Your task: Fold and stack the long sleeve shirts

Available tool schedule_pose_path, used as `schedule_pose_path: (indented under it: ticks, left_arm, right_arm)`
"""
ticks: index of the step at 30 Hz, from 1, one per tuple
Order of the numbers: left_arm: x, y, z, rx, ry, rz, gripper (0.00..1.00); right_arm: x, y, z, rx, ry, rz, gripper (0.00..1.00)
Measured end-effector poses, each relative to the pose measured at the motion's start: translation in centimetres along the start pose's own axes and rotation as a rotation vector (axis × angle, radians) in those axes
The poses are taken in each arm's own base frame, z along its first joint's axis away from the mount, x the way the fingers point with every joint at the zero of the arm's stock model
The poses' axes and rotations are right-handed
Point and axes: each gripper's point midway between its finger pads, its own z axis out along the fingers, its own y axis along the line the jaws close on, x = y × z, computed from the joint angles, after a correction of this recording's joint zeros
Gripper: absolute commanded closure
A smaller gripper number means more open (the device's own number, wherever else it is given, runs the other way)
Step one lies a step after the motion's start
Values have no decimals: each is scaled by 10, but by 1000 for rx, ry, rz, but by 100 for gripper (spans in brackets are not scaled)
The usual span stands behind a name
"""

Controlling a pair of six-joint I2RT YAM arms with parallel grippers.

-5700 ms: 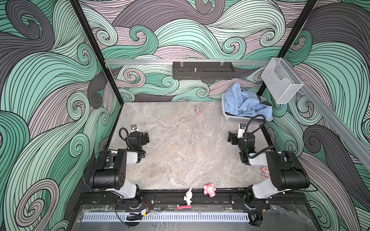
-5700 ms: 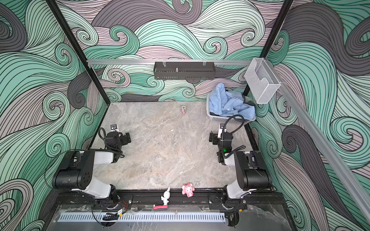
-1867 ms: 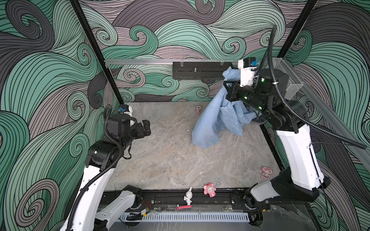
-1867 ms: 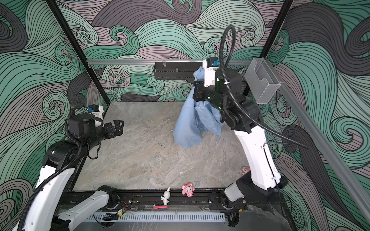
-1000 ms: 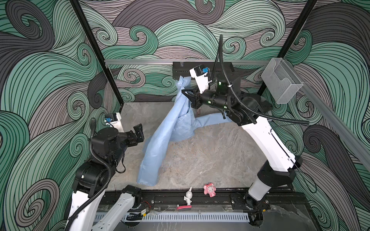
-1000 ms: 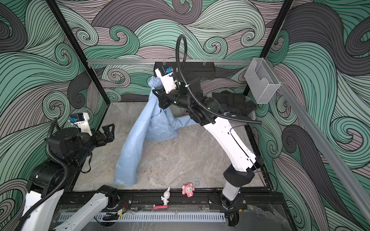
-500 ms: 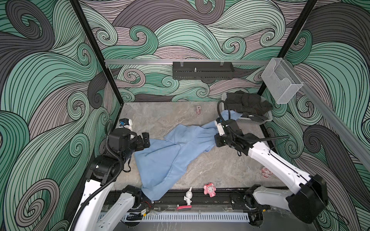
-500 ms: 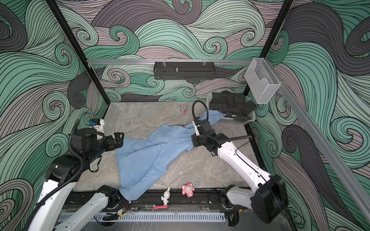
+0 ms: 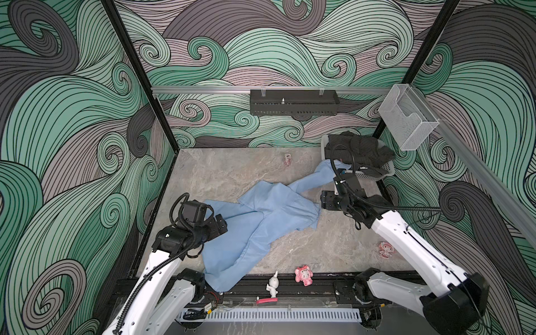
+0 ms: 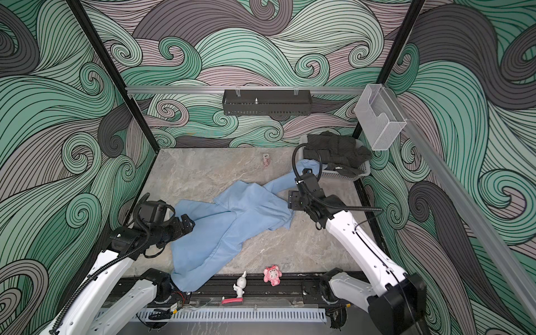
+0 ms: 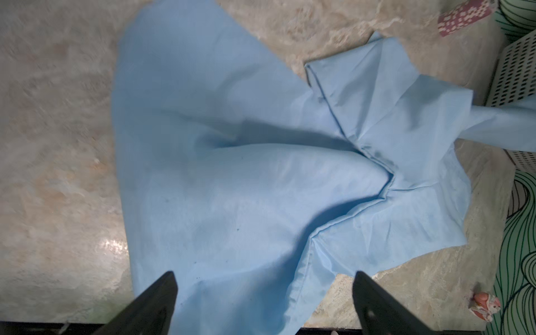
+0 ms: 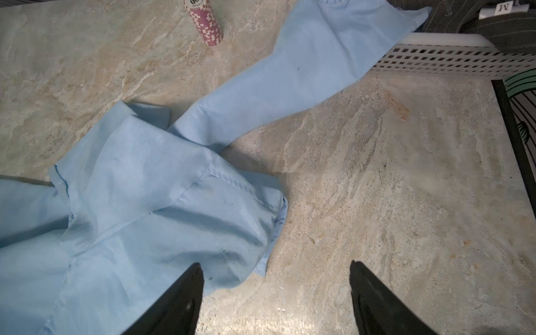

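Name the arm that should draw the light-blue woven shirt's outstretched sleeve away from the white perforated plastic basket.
Right. The right gripper hangs with open jaws beside that sleeve, whose end reaches the basket. The left gripper hovers over the shirt at its opposite end.

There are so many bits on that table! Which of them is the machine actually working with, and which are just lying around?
Part of the job:
- light-blue shirt, lying crumpled on the table
- white basket holding a dark garment, perhaps next in line

Just lying about:
- poker-chip stack
- pink pig toy
- white rabbit figure
- small pink-and-white figure
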Motion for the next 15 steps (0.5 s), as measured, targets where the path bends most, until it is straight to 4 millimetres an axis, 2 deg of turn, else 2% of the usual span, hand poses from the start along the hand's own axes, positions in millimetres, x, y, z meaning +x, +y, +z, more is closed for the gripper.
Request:
schedule_pose_path:
  ticks: [2, 4, 8, 13, 15]
  left_arm:
    - [6, 3, 6, -2, 21, -30, 4]
    - [6, 2, 6, 5, 21, -43, 4]
    - [-2, -4, 2, 17, -2, -40, 3]
    - [-12, -10, -6, 25, -42, -25, 3]
    - [-14, -10, -8, 24, -52, -17, 3]
  right_arm:
    - [-19, -5, 17, 31, 10, 45, 11]
    - [-40, -13, 39, 62, 18, 101, 2]
    - [-79, -26, 96, 98, 57, 213, 1]
    - [-95, -29, 163, 116, 133, 307, 3]
    - [-95, -24, 184, 113, 160, 336, 12]
